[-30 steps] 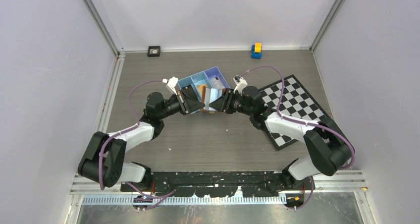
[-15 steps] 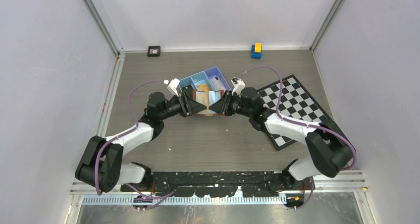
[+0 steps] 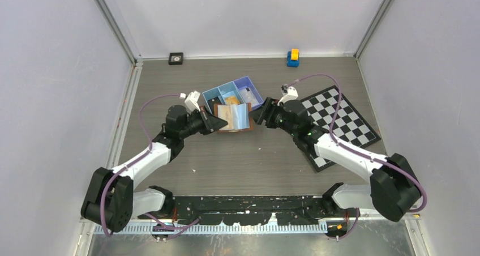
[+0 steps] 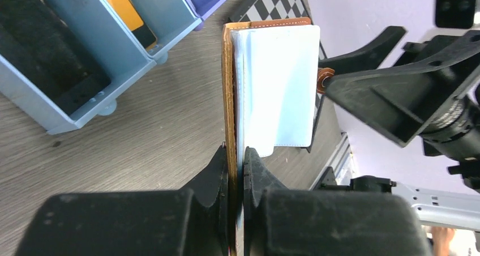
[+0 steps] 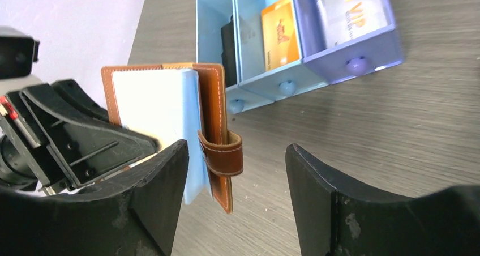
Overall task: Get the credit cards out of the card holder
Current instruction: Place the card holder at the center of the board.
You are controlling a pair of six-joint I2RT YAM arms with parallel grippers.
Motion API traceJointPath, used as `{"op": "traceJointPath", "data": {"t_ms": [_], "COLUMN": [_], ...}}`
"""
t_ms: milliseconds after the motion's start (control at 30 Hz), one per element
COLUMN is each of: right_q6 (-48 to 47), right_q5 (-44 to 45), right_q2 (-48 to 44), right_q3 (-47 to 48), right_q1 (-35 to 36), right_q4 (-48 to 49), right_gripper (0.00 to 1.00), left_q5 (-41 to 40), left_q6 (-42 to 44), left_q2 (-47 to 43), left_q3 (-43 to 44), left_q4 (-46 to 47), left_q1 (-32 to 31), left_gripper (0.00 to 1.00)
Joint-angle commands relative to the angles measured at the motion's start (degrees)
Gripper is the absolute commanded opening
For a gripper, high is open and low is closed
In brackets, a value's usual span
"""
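Grey table (image 3: 255,160): my left tool (image 4: 235,154) pinches the card holder (image 4: 276,86); right tool (image 5: 236,160) wide, empty. Cover looks pliable; take strapped edge.

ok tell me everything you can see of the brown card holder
The small brown leather-like card holder has pale stitching, a strap with a round snap, and pale blue-white sleeves inside. It is open, held on edge close beside the blue three-compartment tray. The left arm's black fingers pinch one end of its cover; the strap end sits between the right arm's open fingers, not gripped.
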Motion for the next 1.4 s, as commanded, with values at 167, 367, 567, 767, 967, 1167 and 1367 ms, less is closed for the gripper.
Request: {"op": "traceJointPath", "data": {"t_ms": [167,367,567,767,967,1167,1367], "right_q6": [-5.9,-5.8,-5.1,-5.3,-4.1,-5.5,-9.0], "right_q5": [-3.1,-15.6,-18.1,-6.6,14.9,18.2,3.3], "right_q2": [-8.7,-2.9,5.2,8.4,3.5,-5.8,-9.6], "right_q3": [-2.1,0.4,4.6,9.0,8.5,1.9,-1.0], "right_q1": [0.1,3.0,4.5,4.2,2.9,2.9,2.9], "right_q4": [5.2,10.6,8.9,-3.4,-12.2,-5.9,2.4], "right_gripper": [0.66,0.54,0.37,0.31,0.33,0.41,0.47], "left_q5": [-4.7,0.0,6.5,7.3,2.6,0.9,1.9], "left_q6": [3.5,2.4,-0.8,-2.2,0.8,1.8,1.7], "left_q2": [-1.9,1.5,3.6,4.3,2.6,1.0,2.0], "left_q3": [3.2,3.8,2.8,2.4,3.5,3.4,3.6], "left_q4": [-6.1,-2.2,7.6,9.9,1.6,0.1,0.7], "left_q1": [0.3,-0.1,-1.4,-1.3,-1.2,-1.2,-1.2], "left_gripper": [0.0,0.0,0.0,0.0,0.0,0.0,0.0]}}
